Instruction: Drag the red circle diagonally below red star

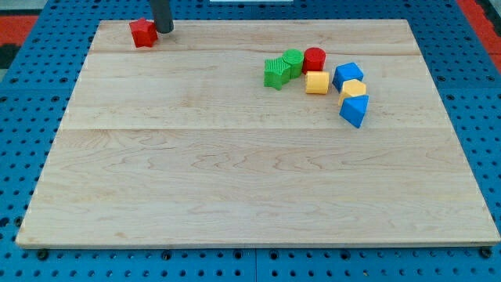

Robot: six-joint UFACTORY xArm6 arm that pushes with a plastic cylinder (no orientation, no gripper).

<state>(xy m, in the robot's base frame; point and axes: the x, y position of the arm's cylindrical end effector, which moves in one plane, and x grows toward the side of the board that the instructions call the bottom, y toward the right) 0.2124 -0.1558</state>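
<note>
Red circle, a short cylinder, stands touching green ones; my tip touches red star.

Rod upright, my tip on board, top-left.

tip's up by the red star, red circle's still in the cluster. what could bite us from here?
1. My tip sits right against the red star near the board's top-left edge; leaving carelessly could nudge the star, moving the reference or pushing it off the board.
2. The red circle is packed against the green cylinder-like block and the yellow block; pushing it out will likely drag neighbours along.
3. The long push leftward risks the circle slipping off the tip.
</note>
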